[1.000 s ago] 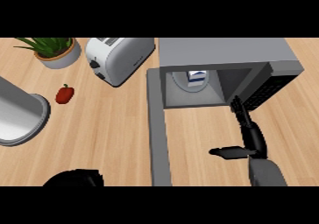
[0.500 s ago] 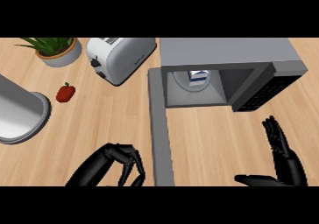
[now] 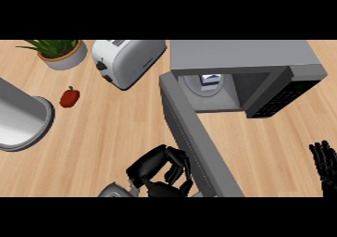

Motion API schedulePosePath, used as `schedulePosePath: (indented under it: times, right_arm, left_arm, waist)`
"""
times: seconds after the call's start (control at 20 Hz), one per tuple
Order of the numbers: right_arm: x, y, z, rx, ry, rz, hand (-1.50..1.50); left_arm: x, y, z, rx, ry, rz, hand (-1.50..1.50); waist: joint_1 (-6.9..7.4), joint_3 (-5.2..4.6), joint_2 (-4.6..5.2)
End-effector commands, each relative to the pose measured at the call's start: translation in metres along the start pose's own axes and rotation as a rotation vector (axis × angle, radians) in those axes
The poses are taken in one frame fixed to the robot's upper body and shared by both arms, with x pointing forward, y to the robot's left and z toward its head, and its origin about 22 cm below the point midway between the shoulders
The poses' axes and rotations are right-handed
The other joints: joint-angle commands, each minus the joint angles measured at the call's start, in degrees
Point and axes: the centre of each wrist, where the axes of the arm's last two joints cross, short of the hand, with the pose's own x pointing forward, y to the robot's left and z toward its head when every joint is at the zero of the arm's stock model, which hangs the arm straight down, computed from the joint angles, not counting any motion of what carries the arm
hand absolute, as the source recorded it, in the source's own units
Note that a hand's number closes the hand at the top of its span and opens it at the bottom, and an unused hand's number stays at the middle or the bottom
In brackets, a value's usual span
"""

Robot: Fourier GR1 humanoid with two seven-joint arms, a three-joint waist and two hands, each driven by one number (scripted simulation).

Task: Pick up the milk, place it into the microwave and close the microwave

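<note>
Milk (image 3: pixel 211 79) sits inside microwave (image 3: pixel 240 56), door (image 3: pixel 197 143) swung open. Left hand (image 3: pixel 161 171) clenched on nothing, just beside door's outer face, well apart from milk. Right hand (image 3: pixel 328 166) at right edge, fingers straight, released.

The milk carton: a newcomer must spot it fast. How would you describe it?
Start at the grey box-shaped microwave, upper right, its door swung open. Inside, on a white round plate, stands the small white milk carton with a blue mark; nothing else sits there.

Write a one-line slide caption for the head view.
White-and-blue milk carton sits inside the open grey microwave; curled left hand beside its door, right hand open at right edge.
</note>
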Motion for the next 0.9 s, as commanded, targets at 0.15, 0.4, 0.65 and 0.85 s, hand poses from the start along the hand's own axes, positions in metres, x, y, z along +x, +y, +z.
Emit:
schedulePosePath:
  times: [0.15, 0.4, 0.65, 0.85]
  right_arm:
    - [0.023, -0.035, 0.017, 0.032, -0.046, -0.032, -1.50]
    - [0.046, -0.038, -0.016, 0.087, -0.152, -0.053, -1.50]
    - [0.056, -0.030, -0.030, 0.112, -0.219, -0.085, -1.50]
    - [0.068, -0.030, -0.040, 0.183, -0.225, -0.085, -1.50]
  left_arm:
    - [-0.031, -0.042, -0.034, -0.085, 0.030, -0.023, 1.50]
    - [-0.032, -0.062, -0.038, 0.014, 0.056, -0.062, 1.50]
    - [-0.011, -0.062, -0.053, 0.130, 0.032, -0.061, 1.50]
    - [0.002, -0.054, -0.062, 0.219, -0.014, -0.005, 1.50]
  waist:
    - [-1.55, -0.04, 0.43]
    - [-3.12, -0.14, 0.68]
    - [-5.55, -0.24, 1.00]
    - [-7.03, -0.41, 1.49]
